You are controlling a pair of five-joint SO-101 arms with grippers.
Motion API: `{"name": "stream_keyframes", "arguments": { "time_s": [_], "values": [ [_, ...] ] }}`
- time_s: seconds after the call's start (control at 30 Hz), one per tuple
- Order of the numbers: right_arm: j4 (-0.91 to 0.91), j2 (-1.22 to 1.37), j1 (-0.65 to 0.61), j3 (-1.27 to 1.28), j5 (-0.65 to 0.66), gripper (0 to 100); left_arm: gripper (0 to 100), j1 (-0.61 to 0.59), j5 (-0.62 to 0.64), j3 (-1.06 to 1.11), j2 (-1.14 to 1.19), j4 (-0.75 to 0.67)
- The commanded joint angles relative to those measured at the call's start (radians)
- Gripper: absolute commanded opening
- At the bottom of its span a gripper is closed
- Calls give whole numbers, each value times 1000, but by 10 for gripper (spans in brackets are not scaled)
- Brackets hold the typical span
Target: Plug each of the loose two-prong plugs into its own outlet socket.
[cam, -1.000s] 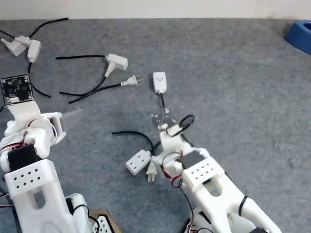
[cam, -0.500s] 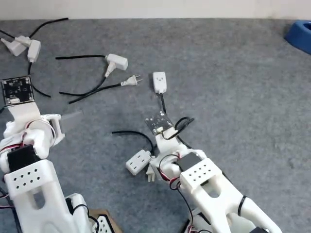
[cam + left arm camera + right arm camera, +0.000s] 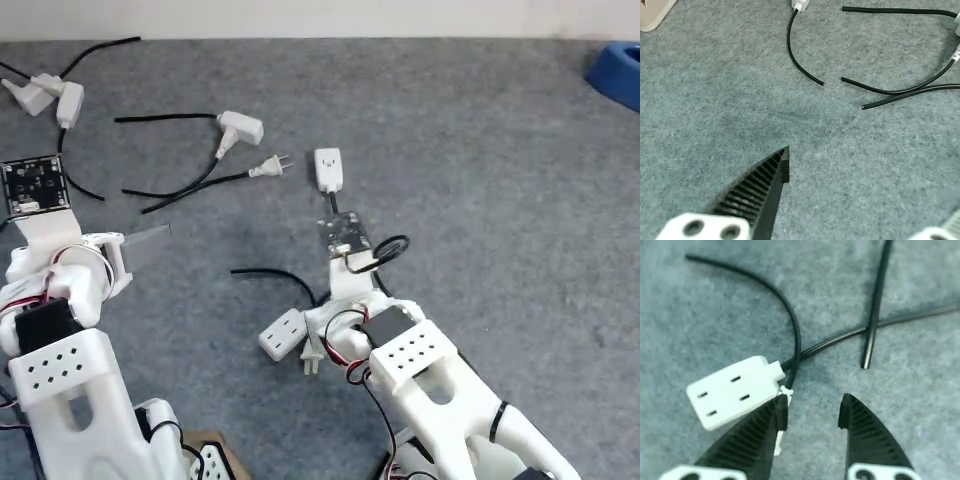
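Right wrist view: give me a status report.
Right gripper open, empty, beside outlet block. Plug next to the block, unplugged. Left gripper open, empty. Black cord curves past the block.

place: robotics lab bench | evidence: grey felt tabletop (image 3: 500, 200); bare circuit board (image 3: 33, 185); cut cords (image 3: 165, 117)

carpet (image 3: 920, 365): grey cloth, matt, rough | socket block (image 3: 730, 392): smooth white plastic | cords (image 3: 796, 337): glossy, perhaps rubber
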Motion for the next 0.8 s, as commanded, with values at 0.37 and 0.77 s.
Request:
{"name": "stream_keyframes", "arguments": {
  "time_s": [0.37,0.77],
  "values": [
    [-111,1,-139,44,-44,173,499,-5,-9,-10,-5,-21],
    [-147,-1,-19,114,12,173,499,-8,-9,-7,-5,-17]
  ]
}}
